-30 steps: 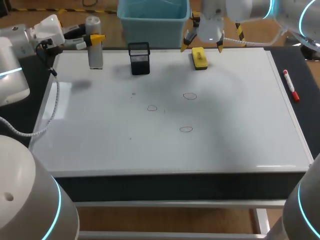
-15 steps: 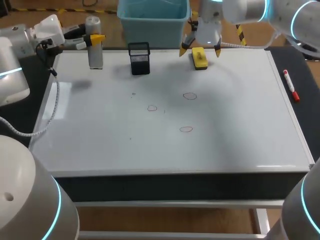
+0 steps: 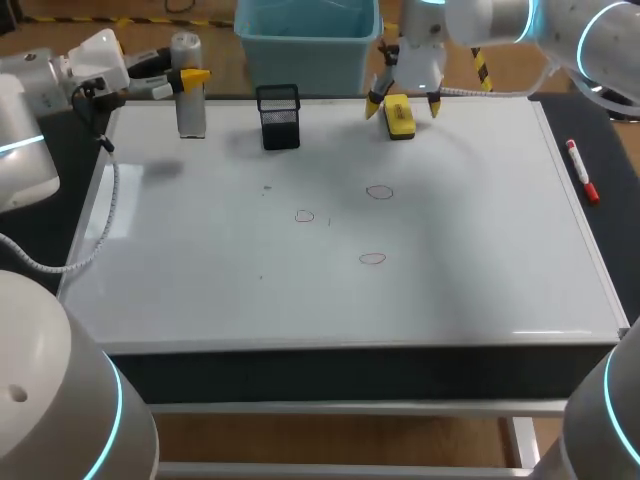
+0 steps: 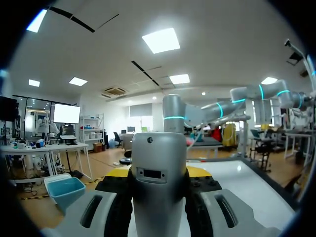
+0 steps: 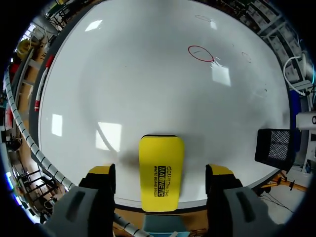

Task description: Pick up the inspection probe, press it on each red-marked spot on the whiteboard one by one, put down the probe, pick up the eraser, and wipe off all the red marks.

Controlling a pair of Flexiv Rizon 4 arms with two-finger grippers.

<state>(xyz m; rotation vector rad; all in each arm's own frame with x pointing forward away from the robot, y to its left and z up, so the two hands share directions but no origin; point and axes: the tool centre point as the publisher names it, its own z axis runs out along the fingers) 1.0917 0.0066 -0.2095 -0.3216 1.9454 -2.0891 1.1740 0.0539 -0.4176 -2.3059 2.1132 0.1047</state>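
At the far edge of the whiteboard [image 3: 200, 290], a little right of its middle, found the yellow eraser [image 3: 399, 119] lying flat, long axis running from that edge toward the centre. Saw the right gripper [image 3: 405, 104] hanging low over it, reaching in from the far right corner, fingers spread wide and straddling the eraser, one yellow tip off each long side. Checked this from the right wrist: eraser [image 5: 161, 173] centred within the right gripper [image 5: 160, 170], bare white surface in both gaps, no contact on either side.

Turned to the far left corner and found the left gripper [image 3: 192, 78] clamped on the inspection probe [image 3: 190, 105], a grey cylinder held upright. Could not tell whether its base was resting on the board or just above it. From the left wrist, saw the inspection probe [image 4: 159, 190] filling the space inside the left gripper [image 4: 158, 170], with yellow tips peeking out behind it on both sides.

Counted three red marks [image 3: 379, 192] around the middle of the whiteboard, all thin small rings: that one nearest the far edge, a second ring [image 3: 305, 216] toward the left edge, a third ring [image 3: 372, 258] toward the near edge. Found all three well apart from both grippers. Picked out the nearest ring [image 5: 200, 52] ahead of the right gripper.

Noted a black mesh pen holder [image 3: 279, 117] standing upright at the far edge, between probe and eraser. Noted a red marker [image 3: 582, 172] lying off the board, just beside its right edge.
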